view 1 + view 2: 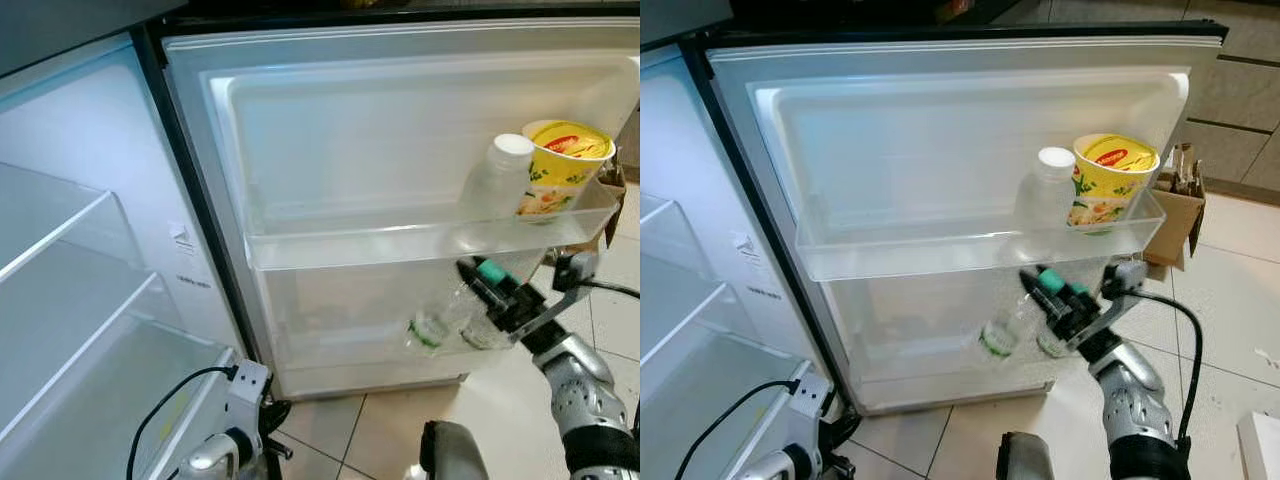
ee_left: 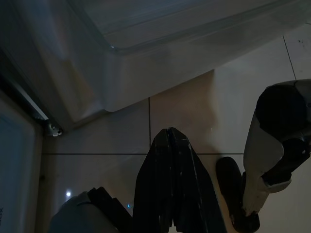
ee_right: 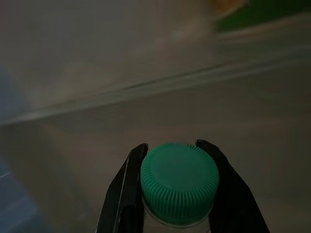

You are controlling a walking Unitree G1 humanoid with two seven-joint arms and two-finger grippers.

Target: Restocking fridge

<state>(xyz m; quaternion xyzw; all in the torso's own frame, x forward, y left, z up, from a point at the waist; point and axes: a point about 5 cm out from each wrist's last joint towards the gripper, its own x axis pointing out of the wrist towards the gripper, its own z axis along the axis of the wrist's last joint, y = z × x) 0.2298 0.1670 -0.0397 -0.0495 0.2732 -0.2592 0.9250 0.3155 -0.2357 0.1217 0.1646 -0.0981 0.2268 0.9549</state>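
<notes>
Setting bottle down into lower door bin, below upper door shelf. Right gripper clamped on bottle neck, cap between fingers, just below shelf. Noodle cup already shelved. Left gripper pressed closed, idle over floor.
</notes>
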